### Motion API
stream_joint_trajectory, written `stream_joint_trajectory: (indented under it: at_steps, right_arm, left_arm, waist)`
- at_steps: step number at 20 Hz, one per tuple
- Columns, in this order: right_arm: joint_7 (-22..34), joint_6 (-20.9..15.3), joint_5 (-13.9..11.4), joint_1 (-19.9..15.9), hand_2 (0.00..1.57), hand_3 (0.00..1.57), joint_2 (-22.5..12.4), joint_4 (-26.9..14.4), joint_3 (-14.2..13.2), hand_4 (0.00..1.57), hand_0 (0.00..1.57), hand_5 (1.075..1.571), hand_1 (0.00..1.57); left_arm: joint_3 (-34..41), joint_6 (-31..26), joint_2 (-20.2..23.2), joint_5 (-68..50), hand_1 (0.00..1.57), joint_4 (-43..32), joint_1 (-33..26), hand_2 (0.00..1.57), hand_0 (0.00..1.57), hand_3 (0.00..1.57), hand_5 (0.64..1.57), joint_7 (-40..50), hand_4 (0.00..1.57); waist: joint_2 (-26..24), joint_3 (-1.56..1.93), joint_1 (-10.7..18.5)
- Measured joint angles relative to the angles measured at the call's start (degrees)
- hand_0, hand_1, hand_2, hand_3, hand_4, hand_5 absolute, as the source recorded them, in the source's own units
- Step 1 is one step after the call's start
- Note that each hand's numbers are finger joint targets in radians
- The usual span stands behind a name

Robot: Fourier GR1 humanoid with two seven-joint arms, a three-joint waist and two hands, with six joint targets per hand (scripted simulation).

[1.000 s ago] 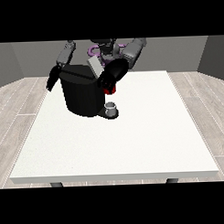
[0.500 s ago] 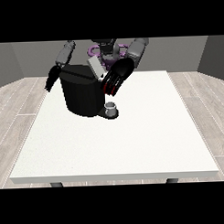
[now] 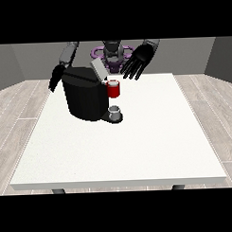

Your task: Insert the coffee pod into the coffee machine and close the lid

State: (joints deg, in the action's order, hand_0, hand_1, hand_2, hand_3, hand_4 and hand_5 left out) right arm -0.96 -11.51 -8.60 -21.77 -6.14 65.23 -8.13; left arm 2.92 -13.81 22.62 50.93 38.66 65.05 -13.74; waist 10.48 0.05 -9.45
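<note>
The black coffee machine (image 3: pixel 86 95) stands on the white table (image 3: pixel 138 145), left of its middle. Its grey lid (image 3: pixel 98 69) is tilted up, open. A red thing at the machine (image 3: pixel 114 89) shows at the machine's front, under the lid. A small grey thing (image 3: pixel 116 111) sits on the machine's base below it; I cannot tell if it is the pod. The hand at the view's right (image 3: pixel 138 61) hovers above and to the right of the red thing, fingers spread, holding nothing. The hand at the view's left (image 3: pixel 55 80) hangs beside the machine's far left side, fingers relaxed.
The robot's torso (image 3: pixel 113 54) stands behind the table's far edge, right behind the machine. The white tabletop stretches wide in front of and to the right of the machine.
The hand at the view's right has lifted off the machine's front and moved up and to the right, uncovering the red thing. The other hand has barely moved.
</note>
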Motion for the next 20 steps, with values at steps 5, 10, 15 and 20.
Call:
stream_joint_trajectory:
  at_steps: [5,10,15,20]
  right_arm:
    - [-1.38,-0.06,0.53,4.84,0.00,0.00,0.10,-2.23,-1.00,0.00,0.00,1.571,0.00]
    - [-2.16,-0.34,1.13,9.62,0.00,0.00,-0.17,-3.57,-2.37,0.00,0.00,1.571,0.00]
    - [-2.92,0.02,1.17,14.81,0.00,0.00,-0.48,-3.72,-2.61,0.00,0.00,1.571,0.00]
    - [-2.70,2.18,1.90,15.82,0.00,0.00,1.12,0.47,-0.25,0.00,0.00,1.571,0.00]
  left_arm:
    - [6.34,-0.32,-7.29,-9.23,0.00,1.15,-5.38,0.00,0.00,0.00,1.571,-1.15,0.42]
    - [14.85,-1.15,-14.97,-20.84,0.00,0.77,-13.92,0.00,0.00,0.00,1.571,-3.52,0.27]
    - [17.00,-2.74,-19.31,-26.22,0.00,0.55,-24.82,0.00,0.00,0.00,1.571,-4.97,0.37]
    - [17.52,-2.87,-20.69,-27.97,0.00,1.33,-31.91,0.00,0.00,0.00,1.571,-3.60,0.42]
  waist:
    - [-6.39,-0.09,4.26]
    - [-12.88,-0.16,9.90]
    - [-20.51,-0.10,13.11]
    - [-25.96,-0.05,13.68]
